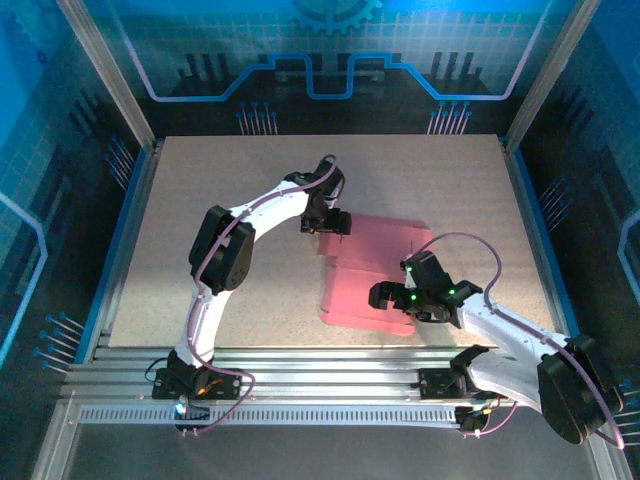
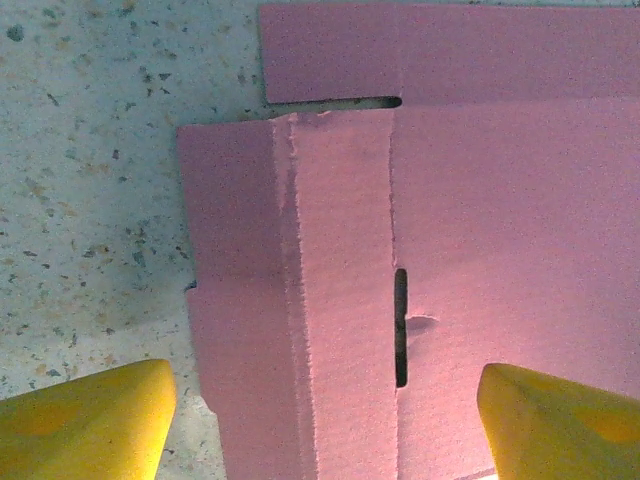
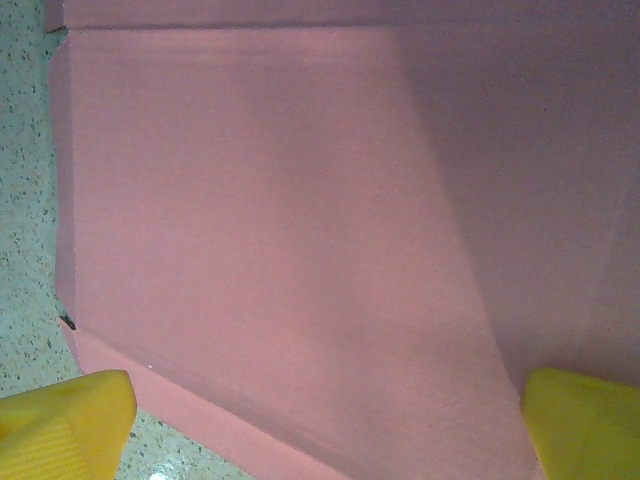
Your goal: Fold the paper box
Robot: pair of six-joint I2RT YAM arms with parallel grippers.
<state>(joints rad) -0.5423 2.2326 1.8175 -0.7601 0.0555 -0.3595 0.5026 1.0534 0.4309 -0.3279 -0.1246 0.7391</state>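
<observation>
From above, the paper box (image 1: 372, 262) lies flat and pink at the middle-right of the speckled table (image 1: 220, 180). My left gripper (image 1: 328, 224) hangs over its far-left corner and my right gripper (image 1: 381, 296) over its near edge. Blue walls (image 1: 320, 60) enclose us. My left wrist camera adds a narrow slot (image 2: 401, 327) beside a crease, my fingers spread wide. My right wrist camera shows smooth pink board, fingers likewise wide.

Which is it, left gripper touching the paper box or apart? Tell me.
Cannot tell. In the left wrist view the open left gripper straddles an edge of the paper box above the table, but neither contact nor a gap shows plainly.
</observation>
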